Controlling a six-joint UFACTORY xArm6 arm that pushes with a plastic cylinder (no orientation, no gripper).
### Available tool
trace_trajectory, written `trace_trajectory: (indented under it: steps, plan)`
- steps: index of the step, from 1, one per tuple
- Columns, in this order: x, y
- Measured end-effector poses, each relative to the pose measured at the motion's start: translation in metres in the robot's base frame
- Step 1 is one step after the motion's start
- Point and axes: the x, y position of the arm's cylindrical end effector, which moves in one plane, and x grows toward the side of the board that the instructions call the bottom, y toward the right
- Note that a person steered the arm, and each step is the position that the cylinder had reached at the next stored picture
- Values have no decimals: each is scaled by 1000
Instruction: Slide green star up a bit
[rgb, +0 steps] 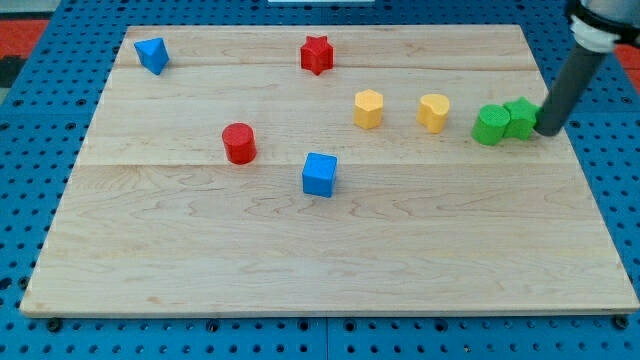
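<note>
The green star (521, 117) sits near the board's right edge, touching a second green block (490, 125) on its left. My tip (547, 131) is right beside the green star, on its right and slightly lower. The dark rod slants up to the view's top right corner.
Two yellow blocks (433, 112) (368, 108) lie left of the green pair. A red star (316, 54) sits near the top, a blue block (152, 54) at top left, a red cylinder (239, 143) and a blue cube (319, 174) mid-board. The wooden board (320, 260) lies on a blue pegboard.
</note>
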Motion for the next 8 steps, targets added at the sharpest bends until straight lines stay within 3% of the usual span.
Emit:
trace_trajectory:
  steps: [1, 2, 3, 4, 5, 6, 7, 8]
  plan:
    - [-51, -5]
    - [-34, 11]
    - [16, 48]
    - [24, 22]
    - [-14, -18]
    - [-72, -19]
    - [-60, -16]
    - [-20, -11]
